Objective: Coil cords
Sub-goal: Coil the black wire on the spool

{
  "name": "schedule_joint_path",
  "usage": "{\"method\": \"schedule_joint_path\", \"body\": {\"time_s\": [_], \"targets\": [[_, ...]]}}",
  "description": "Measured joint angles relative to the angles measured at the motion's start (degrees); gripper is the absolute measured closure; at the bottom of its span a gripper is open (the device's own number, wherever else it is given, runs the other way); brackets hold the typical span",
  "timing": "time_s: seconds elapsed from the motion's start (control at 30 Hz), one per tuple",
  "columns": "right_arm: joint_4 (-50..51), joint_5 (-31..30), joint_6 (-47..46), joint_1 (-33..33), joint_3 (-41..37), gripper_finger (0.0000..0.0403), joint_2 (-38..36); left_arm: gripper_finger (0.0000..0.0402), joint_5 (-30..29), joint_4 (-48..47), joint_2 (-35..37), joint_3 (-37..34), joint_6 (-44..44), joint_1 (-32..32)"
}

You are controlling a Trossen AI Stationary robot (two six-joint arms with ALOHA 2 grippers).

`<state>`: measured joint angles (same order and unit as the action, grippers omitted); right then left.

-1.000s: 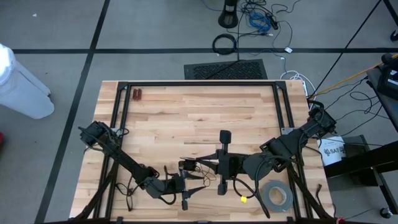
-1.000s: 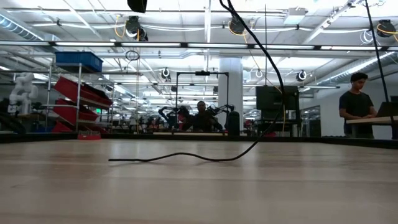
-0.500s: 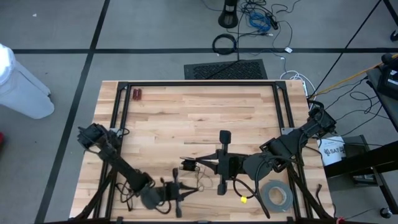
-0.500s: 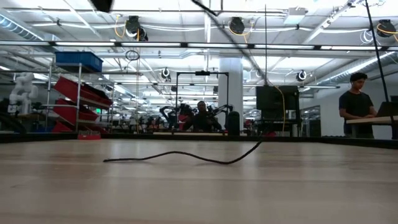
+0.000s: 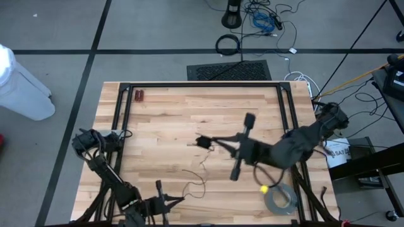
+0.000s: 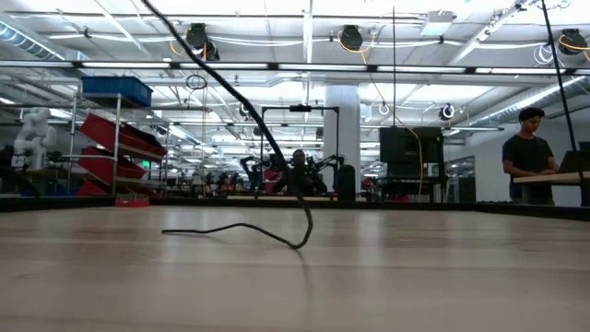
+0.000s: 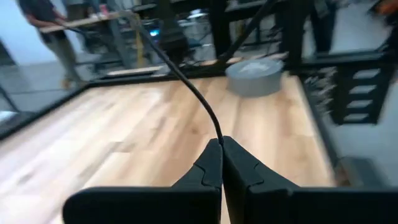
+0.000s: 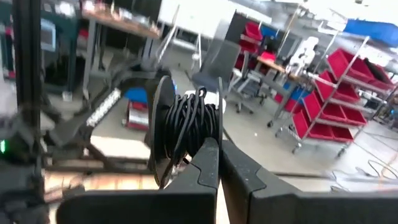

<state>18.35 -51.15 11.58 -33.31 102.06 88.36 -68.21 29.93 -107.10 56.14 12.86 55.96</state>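
Right arm raised | left gripper (image 7: 221, 144) jaws pinch cord (image 7: 186, 87) | right gripper (image 8: 217, 146) clamps bundle (image 8: 189, 124)

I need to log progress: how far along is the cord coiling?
Partly done. The right hand is shut on a wound bundle of the cord. The left hand pinches the loose cord near the table's front edge. A slack stretch lies uncoiled on the wood, left to wind.

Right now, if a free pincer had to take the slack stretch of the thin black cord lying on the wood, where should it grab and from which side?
Probably at the thin black cord's raised hump on the wooden table, seen in the low view. It arches off the boards there, so fingers coming straight down can close across it.
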Motion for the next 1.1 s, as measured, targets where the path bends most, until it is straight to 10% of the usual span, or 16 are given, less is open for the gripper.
{"method": "schedule_joint_path", "body": {"time_s": [0.47,1.1], "targets": [[-3.72,-0.32,5.85,-2.88,0.00,0.0403,-8.39,0.0398,-2.51,-20.12,0.17,0.00,17.10,-0.10],[3.02,0.47,3.24,-2.85,-0.02,0.0403,-8.98,0.0252,0.12,-19.32,6.21,0.26,14.09,-0.44]]}}
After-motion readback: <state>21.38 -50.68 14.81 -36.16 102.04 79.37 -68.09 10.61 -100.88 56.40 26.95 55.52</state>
